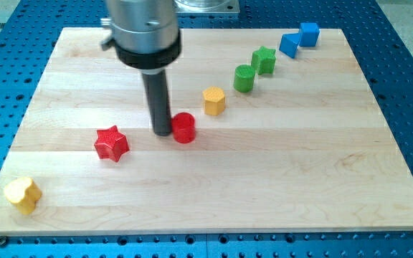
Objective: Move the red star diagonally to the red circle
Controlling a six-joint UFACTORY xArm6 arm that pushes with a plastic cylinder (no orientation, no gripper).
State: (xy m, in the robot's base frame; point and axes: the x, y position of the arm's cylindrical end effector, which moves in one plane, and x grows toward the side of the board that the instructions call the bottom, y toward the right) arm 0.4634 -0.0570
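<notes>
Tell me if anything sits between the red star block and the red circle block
No block does. Only my tip stands in that stretch, right beside the red circle block on its left, apart from the red star block.

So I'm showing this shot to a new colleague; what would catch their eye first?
Probably the big dark rod coming down from the view's top, my tip resting right against the left side of the red circle mid-board. Next, the red star sits alone to the lower left of it, apart from the tip. A diagonal line of blocks runs from the yellow one up to the blue pair at top right.
</notes>
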